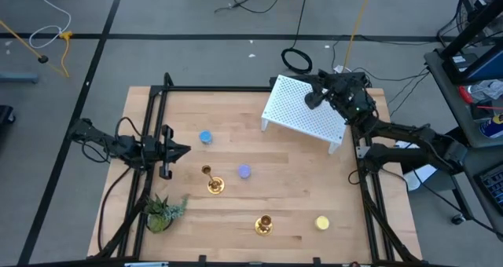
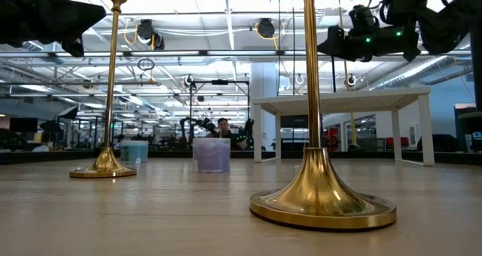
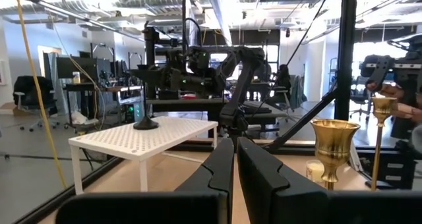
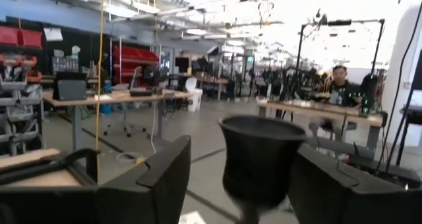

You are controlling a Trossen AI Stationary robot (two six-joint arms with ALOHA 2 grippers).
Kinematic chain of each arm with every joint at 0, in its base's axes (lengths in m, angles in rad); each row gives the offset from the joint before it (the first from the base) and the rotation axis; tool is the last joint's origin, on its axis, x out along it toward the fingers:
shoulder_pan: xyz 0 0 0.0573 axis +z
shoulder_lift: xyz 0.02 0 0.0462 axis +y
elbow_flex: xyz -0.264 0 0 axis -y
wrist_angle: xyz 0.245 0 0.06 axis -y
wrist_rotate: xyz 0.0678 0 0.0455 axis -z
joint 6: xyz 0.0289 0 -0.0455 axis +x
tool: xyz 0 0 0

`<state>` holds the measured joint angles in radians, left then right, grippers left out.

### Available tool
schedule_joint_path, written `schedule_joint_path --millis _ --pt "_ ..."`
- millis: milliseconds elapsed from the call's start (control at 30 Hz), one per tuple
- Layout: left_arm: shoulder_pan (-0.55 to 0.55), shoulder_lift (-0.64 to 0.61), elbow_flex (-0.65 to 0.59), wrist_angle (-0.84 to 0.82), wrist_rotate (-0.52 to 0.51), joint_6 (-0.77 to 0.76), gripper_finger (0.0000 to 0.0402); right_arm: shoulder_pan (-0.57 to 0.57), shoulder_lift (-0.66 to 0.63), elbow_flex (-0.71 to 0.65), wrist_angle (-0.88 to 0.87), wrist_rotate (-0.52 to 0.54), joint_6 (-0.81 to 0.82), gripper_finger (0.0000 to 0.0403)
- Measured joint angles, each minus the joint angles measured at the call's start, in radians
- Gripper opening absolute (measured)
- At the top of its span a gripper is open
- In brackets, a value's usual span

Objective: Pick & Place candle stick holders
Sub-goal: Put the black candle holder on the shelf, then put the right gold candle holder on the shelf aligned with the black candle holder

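A black candle stick holder [image 3: 145,122] stands by its round base on the white perforated stand [image 1: 302,114] at the far right. My right gripper [image 1: 313,100] is open, with its fingers on either side of the holder's black cup [image 4: 257,159] and a gap on each side. My left gripper [image 3: 234,165] is shut and empty above the table's left side [image 1: 177,150]. Two brass holders [image 1: 212,181] [image 1: 263,224] stand upright on the table. The low blue [image 1: 206,137], lilac [image 1: 244,171] and yellow [image 1: 322,222] holders rest on the table.
A small green plant [image 1: 162,212] stands at the near left. A black frame [image 1: 149,141] runs along the table's left, far and right edges. Open wood lies between the lilac holder and the right frame rail. People sit at desks in the room beyond.
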<state>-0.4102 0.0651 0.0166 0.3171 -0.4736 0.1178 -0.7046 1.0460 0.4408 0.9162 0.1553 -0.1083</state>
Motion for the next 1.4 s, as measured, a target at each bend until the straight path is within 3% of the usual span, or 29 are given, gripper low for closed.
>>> schedule_joint_path --millis 467,633,833,967,1033,1167,1400 --pt "0.0 0.0 0.0 -0.037 0.0 -0.021 0.0028 0.065 -0.313 0.0 -0.492 0.0 -0.001 0.0223" --pt "0.0 0.0 0.0 -0.038 0.0 -0.022 0.0028 0.142 -0.382 0.0 -0.666 -0.028 0.019 0.0217" --pt "0.0 0.0 0.0 -0.037 0.0 -0.019 0.0028 0.27 -0.411 0.0 -0.718 -0.036 0.032 0.0216" --pt "0.0 0.0 0.0 -0.037 0.0 -0.019 0.0028 0.361 -0.402 0.0 -0.757 -0.193 0.117 0.0215" --pt "0.0 0.0 0.0 -0.037 0.0 -0.019 0.0028 0.415 -0.383 -0.01 -0.743 -0.294 0.168 0.0215" --pt "0.0 0.0 0.0 -0.036 0.0 -0.018 0.0028 0.551 -0.317 -0.06 -0.618 -0.395 0.251 0.0214" --pt "0.0 0.0 0.0 -0.033 0.0 -0.018 0.0028 0.789 -0.114 -0.158 -0.214 -0.416 0.265 0.0214"
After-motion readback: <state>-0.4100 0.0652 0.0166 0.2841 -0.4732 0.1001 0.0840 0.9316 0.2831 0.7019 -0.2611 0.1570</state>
